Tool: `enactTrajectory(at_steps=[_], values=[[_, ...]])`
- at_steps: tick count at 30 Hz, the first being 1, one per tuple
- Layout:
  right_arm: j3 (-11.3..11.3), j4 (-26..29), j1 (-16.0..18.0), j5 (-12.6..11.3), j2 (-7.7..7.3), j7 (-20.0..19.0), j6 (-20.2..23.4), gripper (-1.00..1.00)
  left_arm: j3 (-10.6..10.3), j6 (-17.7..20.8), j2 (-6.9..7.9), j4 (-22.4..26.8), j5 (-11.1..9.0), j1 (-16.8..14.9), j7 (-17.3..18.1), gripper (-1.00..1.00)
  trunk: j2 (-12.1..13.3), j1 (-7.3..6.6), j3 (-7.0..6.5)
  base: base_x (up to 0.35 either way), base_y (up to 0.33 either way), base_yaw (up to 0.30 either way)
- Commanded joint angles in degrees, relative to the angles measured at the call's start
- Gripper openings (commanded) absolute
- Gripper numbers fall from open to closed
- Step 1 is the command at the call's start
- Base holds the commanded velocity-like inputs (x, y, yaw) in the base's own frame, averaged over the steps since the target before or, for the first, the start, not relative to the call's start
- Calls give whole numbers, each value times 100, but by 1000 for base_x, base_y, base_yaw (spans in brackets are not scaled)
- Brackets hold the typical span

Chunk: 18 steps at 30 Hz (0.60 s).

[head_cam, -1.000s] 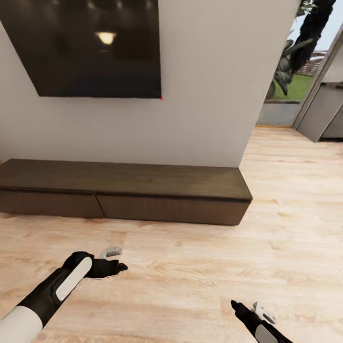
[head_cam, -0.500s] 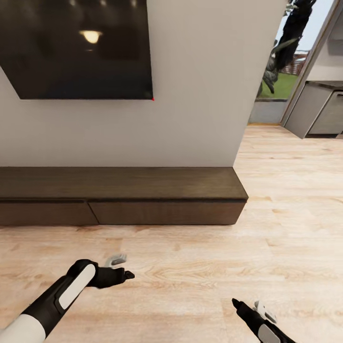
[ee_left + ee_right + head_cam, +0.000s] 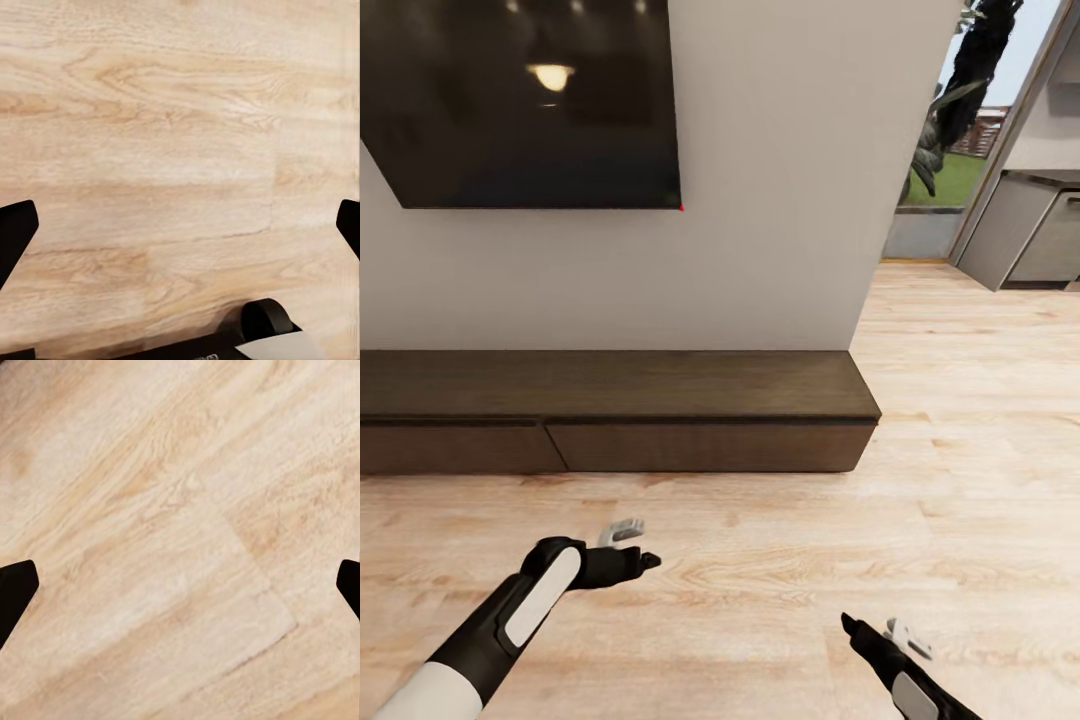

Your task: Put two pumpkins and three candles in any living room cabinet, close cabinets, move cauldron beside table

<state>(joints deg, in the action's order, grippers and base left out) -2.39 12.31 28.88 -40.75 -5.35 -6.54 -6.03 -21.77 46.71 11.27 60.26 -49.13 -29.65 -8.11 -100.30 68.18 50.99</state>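
The cabinet (image 3: 610,410), a long low dark-brown unit, stands against the white wall with both drawer fronts shut. My left gripper (image 3: 637,545) hovers open over the wooden floor a short way in front of it. In the left wrist view its black fingertips (image 3: 15,229) stand far apart with bare planks between them. My right gripper (image 3: 875,628) is low at the front right, open over the floor. Its dark fingertips (image 3: 16,585) sit wide apart in the right wrist view. The pumpkins, candles and cauldron are out of view.
A large dark TV screen (image 3: 520,100) hangs on the wall above the cabinet. At the right, the light wood floor (image 3: 960,480) runs past the wall's corner towards grey kitchen units (image 3: 1030,240) and a window with plants (image 3: 950,120).
The camera swung right in the first half second, then held still. My left gripper has moved forward and a little right towards the cabinet. The right gripper has barely shifted.
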Motion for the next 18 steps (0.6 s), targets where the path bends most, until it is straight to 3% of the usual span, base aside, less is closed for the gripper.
enactTrajectory(at_steps=[1, 4, 12, 13, 16, 18], values=[[8, 24, 4, -93, -7, -60, 10, 100, 5, 18, -27, 40, -27, -5, -23, 100, -2, -1, 4, 0, 0, 0], [105, 121, 4, -189, -61, -157, 106, 100, 85, 46, -125, 137, 57, -1, 74, 100, -2, -1, 4, 0, 0, 0], [369, 370, 4, -444, -214, -414, 363, 100, 315, 219, -84, 132, 149, 3, 330, 100, -2, -1, 4, 0, 0, 0], [1387, 500, 4, -1329, -218, -3848, 1878, 100, 482, 445, -80, 136, 151, 3, 965, 100, -2, -1, 4, 0, 0, 0], [1883, 681, 4, -1631, -226, -4570, 1939, 100, 576, 565, -60, 125, 149, 3, 1300, 100, -2, -1, 4, 0, 0, 0], [2038, 720, 4, -1717, -228, -4921, 2014, 100, 598, 592, -46, 116, 149, 3, 1479, 100, -2, -1, 4, 0, 0, 0]])
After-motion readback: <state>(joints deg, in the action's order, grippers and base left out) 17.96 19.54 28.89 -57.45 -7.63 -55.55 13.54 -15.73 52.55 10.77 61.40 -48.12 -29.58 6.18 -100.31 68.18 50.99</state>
